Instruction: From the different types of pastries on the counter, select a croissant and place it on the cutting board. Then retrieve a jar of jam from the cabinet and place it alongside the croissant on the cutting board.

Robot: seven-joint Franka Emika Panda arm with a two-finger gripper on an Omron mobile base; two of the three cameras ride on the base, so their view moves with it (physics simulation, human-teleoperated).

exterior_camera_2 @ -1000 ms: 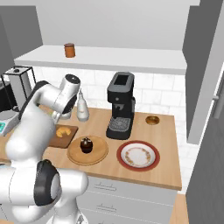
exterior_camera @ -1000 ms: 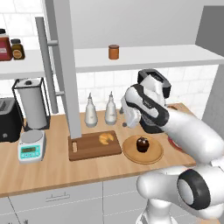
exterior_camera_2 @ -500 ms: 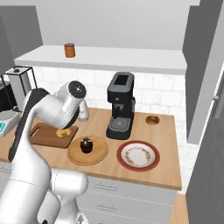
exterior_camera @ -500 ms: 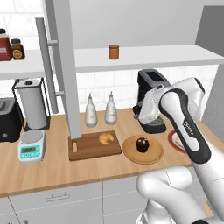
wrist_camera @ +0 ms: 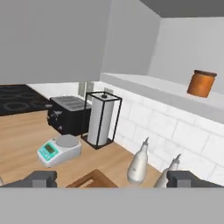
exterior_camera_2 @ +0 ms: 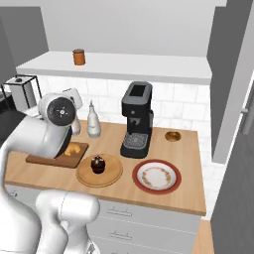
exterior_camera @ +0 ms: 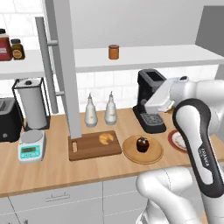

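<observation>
So the croissant [exterior_camera: 105,138] is sitting on the cutting board [exterior_camera: 94,146], toward its right end, down on the table [exterior_camera: 52,168] and well below and left of the hand [wrist_camera: 111,179]. From the hand's own camera its two dark fingertips [wrist_camera: 40,178] are spread far apart with nothing between them, so it's wide and holding nothing.

The hand is up in the air in front of the coffee machine [exterior_camera: 150,106], looking out along the wall. Ahead of it and low are two white bottles [wrist_camera: 139,163], then a paper towel holder [wrist_camera: 102,119], a toaster [wrist_camera: 69,114] and a small kitchen scale [wrist_camera: 58,149] further off. Up and to the right on the shelf [wrist_camera: 175,97] is a brown jar [wrist_camera: 201,83].

Below the hand there's a chocolate cupcake [exterior_camera: 141,144] on a round wooden plate [exterior_camera: 142,150], just right of the cutting board.
</observation>
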